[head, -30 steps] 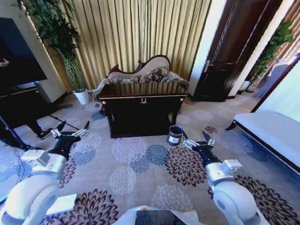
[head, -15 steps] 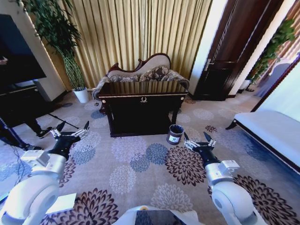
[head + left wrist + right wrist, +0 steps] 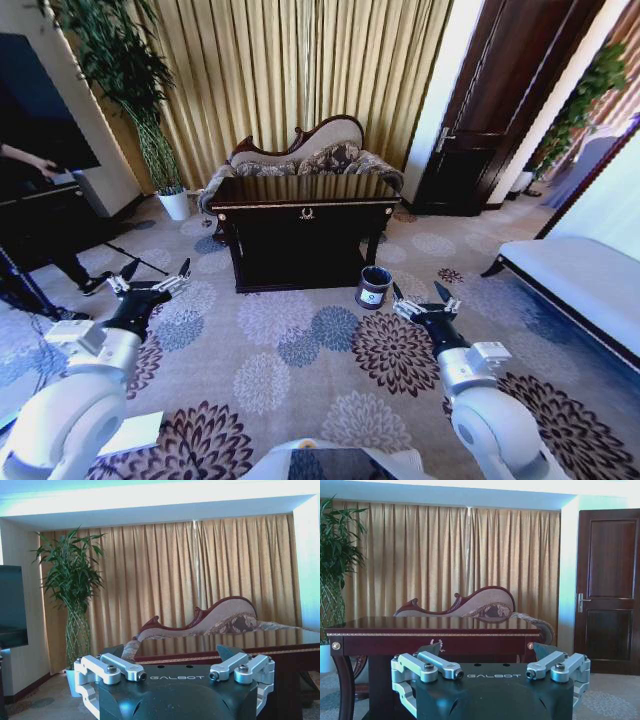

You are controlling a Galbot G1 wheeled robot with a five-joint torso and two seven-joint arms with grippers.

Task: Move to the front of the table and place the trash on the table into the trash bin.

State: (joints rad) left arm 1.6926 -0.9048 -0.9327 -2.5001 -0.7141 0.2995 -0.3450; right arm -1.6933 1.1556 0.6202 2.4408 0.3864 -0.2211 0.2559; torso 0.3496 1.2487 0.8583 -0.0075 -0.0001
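Observation:
The dark glossy table (image 3: 300,235) with gold trim stands a few steps ahead, centred in the head view. Its top mirrors the curtains, and no trash can be seen on it. The small round dark trash bin (image 3: 373,287) sits on the carpet by the table's front right leg. My left gripper (image 3: 157,270) hangs open and empty at the lower left. My right gripper (image 3: 418,296) is open and empty too, just short of the bin. The left wrist view shows the left gripper (image 3: 172,655) with the table (image 3: 285,652) beyond. The right gripper (image 3: 485,650) faces the table (image 3: 420,630).
A carved sofa (image 3: 300,155) stands right behind the table. A plant in a white pot (image 3: 175,205) is at the back left, beside a dark cabinet (image 3: 40,225). A door (image 3: 490,110) is at the back right, a white bench (image 3: 580,280) on the right. Floral carpet (image 3: 300,340) lies between me and the table.
The whole picture has shifted only slightly. My right gripper sits a touch lower and further right than a second ago. The left arm holds its pose.

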